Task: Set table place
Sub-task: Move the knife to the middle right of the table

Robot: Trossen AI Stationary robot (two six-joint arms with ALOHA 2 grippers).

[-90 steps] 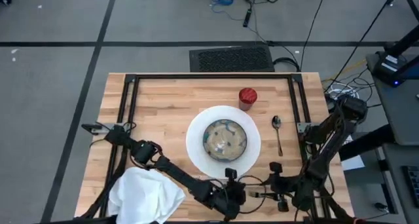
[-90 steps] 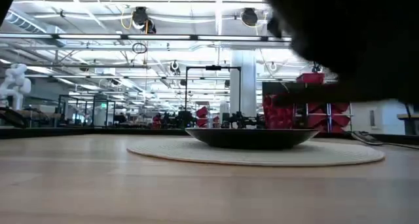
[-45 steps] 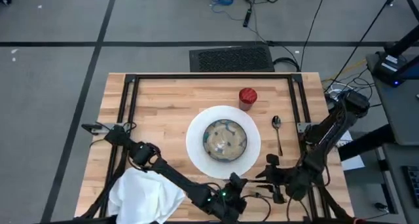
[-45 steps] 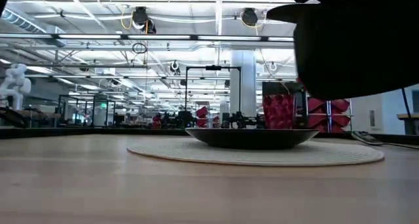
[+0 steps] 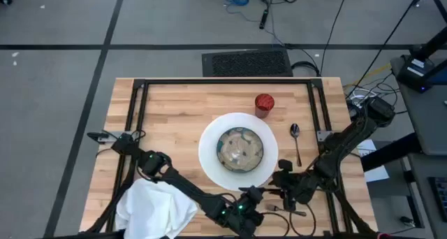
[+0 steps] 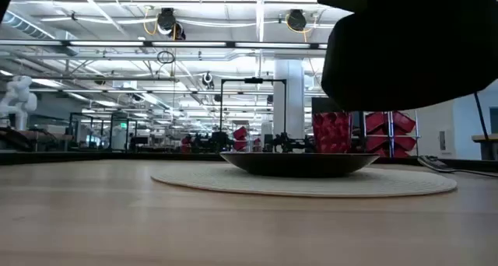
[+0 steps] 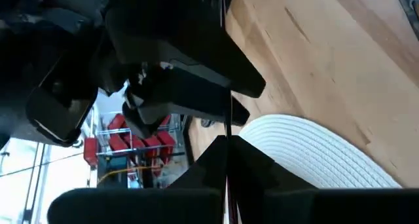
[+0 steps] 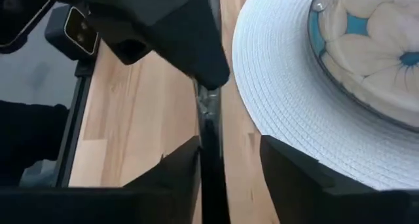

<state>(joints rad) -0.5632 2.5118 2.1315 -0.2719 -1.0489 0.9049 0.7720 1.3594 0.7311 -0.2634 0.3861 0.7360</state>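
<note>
- The napkin lies bunched at the surface's near-left corner, not yet laid out.
- The left gripper hovers near the placemat's near rim.
- The bowl sits centred on the placemat, the cup beyond.
- The left gripper pinches a thin metal utensil, probably to lay it beside the spoon.
</note>
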